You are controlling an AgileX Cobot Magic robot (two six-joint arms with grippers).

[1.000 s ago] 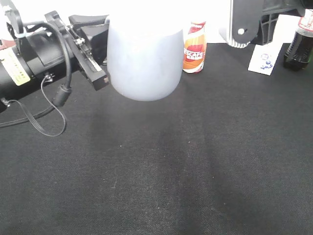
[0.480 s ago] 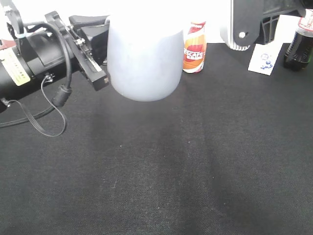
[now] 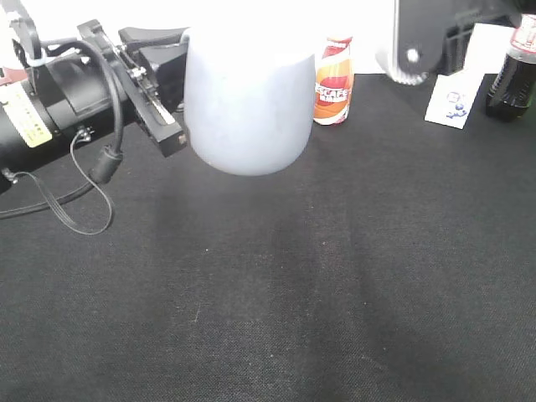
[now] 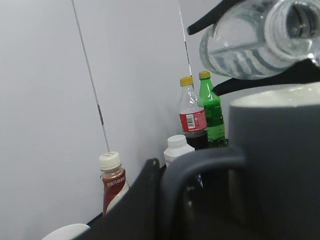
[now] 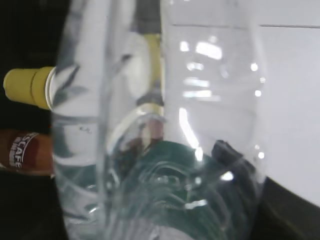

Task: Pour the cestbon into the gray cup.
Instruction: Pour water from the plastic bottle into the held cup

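Observation:
The gray cup [image 3: 244, 100] hangs above the black table, close to the exterior camera. My left gripper [image 3: 159, 113] is shut on its handle [image 4: 200, 165] from the left; one finger [image 4: 142, 200] shows beside the handle. In the left wrist view the clear cestbon bottle [image 4: 255, 42] lies tilted, its open mouth just above the cup's pale rim [image 4: 272, 97]. My right gripper [image 4: 250, 50] is shut on the bottle, a black finger on each side. The bottle [image 5: 155, 125] fills the right wrist view, with green label low down. No stream of water can be made out.
An orange-label bottle [image 3: 333, 79], a white card [image 3: 452, 100] and a dark cola bottle [image 3: 511, 75] stand at the table's back edge. The right arm [image 3: 419, 38] is at the top right. A cable [image 3: 84, 193] lies at the left. Several bottles [image 4: 189, 117] stand by the wall.
The right arm at the top has barely moved. The cup and left gripper have barely moved.

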